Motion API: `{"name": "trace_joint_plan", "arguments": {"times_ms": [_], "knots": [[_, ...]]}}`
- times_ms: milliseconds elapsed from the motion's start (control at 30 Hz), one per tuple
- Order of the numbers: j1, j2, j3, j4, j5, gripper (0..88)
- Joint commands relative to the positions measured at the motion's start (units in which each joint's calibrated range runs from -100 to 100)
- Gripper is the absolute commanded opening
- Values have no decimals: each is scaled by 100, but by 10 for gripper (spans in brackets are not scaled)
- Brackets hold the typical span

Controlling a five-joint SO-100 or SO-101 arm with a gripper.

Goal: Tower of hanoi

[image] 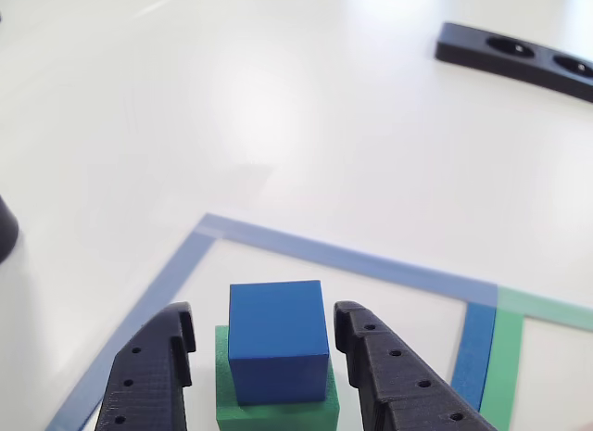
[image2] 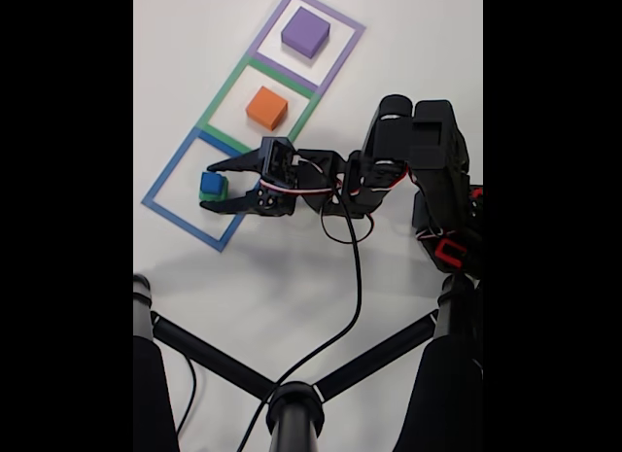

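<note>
While my gripper point(image: 264, 343) hangs open at the blue square point(image2: 188, 194), its two fingers stand one on each side of the blue cube point(image: 278, 352) with a clear gap to either face, so I have hold of nothing. The blue cube sits on top of a green block point(image: 276, 408), and the pair rests inside the blue square, the nearest of three taped squares in the fixed view; the orange cube point(image2: 266, 108) lies in the green square point(image2: 230, 87) and the purple cube point(image2: 305, 32) in the purple square point(image2: 345, 49) beyond it. What matters for my next move is that the stack lies straight ahead of me, between my fingertips, and not off to one side. In the other view the left finger point(image: 153, 375) looks a little farther from the cube than the right finger point(image: 394, 371), though both are near. The cube has no long axis to speak of, and its side faces run roughly parallel to my fingers. I judge that I could close on the blue cube alone if my fingers stay above the green block.
</note>
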Motion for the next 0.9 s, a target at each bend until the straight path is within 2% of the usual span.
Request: {"name": "trace_joint_plan", "arguments": {"times_ms": [0, 167, 533, 733, 867], "knots": [[20, -23, -25, -122, 138, 101], [28, -23, 2, -122, 138, 34], [73, -616, 20, 250, 138, 43], [73, -2219, 38, 1804, 138, 35], [81, -3829, -62, 3666, 138, 37]]}}
